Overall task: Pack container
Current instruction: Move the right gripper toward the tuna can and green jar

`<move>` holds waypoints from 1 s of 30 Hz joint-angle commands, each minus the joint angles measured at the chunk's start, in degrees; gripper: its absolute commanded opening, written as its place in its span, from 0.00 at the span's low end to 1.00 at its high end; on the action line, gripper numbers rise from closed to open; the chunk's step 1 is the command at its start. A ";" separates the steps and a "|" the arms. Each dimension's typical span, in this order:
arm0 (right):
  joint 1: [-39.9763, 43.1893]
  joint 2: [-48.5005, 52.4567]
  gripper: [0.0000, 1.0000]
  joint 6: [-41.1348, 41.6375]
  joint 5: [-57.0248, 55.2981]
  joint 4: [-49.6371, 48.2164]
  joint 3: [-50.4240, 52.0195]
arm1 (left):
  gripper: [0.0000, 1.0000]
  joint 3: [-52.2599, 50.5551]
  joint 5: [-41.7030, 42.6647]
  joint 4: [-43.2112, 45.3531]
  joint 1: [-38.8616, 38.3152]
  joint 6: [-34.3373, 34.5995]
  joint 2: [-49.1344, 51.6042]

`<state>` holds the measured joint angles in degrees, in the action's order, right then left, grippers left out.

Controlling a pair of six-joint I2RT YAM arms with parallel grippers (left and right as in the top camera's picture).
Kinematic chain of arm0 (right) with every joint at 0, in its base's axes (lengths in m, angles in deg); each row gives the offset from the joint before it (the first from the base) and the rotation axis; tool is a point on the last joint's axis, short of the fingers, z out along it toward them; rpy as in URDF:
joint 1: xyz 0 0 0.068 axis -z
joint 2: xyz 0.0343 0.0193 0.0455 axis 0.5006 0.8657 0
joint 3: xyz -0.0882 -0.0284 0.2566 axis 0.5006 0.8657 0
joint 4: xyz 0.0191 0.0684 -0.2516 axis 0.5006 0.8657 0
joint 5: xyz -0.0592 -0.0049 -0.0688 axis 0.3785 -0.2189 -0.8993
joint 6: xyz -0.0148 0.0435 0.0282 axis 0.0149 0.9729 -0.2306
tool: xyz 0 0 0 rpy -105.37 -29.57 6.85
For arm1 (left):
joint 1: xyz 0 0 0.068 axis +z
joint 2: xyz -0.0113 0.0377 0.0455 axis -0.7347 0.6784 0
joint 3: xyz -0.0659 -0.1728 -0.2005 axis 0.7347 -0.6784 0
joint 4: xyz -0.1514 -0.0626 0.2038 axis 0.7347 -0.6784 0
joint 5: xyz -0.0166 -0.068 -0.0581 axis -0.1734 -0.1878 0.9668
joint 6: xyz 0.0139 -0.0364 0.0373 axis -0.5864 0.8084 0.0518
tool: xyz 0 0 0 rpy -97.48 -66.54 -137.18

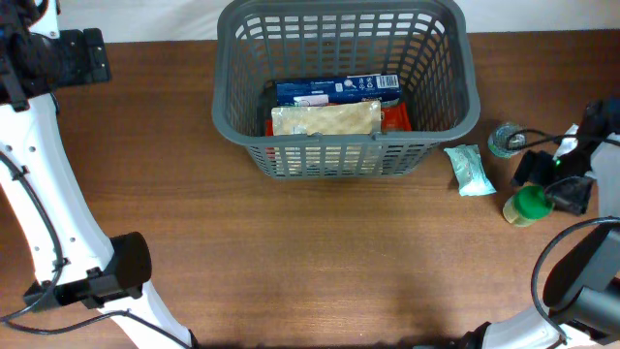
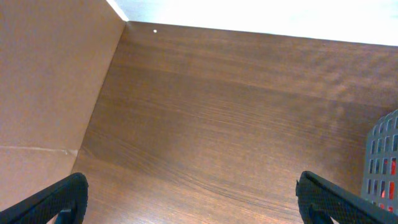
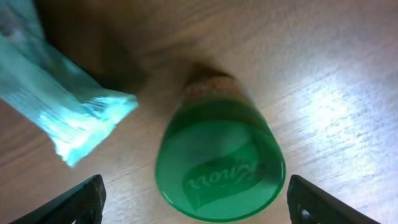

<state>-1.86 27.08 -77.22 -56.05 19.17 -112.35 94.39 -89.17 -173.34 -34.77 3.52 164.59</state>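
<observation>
The dark grey lattice basket (image 1: 344, 78) stands at the back middle of the table; a corner shows in the left wrist view (image 2: 382, 155). Inside lie a blue box (image 1: 336, 90), a beige packet (image 1: 325, 120) and something red (image 1: 395, 118). A green-lidded jar (image 1: 529, 205) stands at the right; in the right wrist view (image 3: 217, 165) its lid sits between my open right gripper's (image 3: 196, 202) fingers, not touched. A teal packet (image 1: 469, 170) lies beside it (image 3: 56, 106). My left gripper (image 2: 193, 199) is open and empty over bare table at far left.
A small round clear-lidded container (image 1: 505, 139) stands right of the basket, near a cable. Brown tiled floor shows past the table's left side. White arm links run along the left and lower right edges.
</observation>
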 commanded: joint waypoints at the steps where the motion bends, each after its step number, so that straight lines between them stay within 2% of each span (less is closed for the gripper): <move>1: -0.04 -0.52 0.88 1.77 -3.08 -0.37 0.63 | 0.99 -0.22 0.61 -0.09 0.31 0.74 0.24; 22: -0.07 5.05 0.88 3.65 -4.13 -1.70 0.92 | 0.99 -0.22 0.61 -0.09 0.31 0.74 0.24; 30: -0.07 6.88 0.79 4.63 -4.13 -2.47 1.95 | 0.99 -0.22 0.61 -0.09 0.31 0.74 0.24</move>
<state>-1.86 33.04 -73.46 -59.48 17.14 -111.72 94.39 -89.17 -173.37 -34.77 3.49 164.59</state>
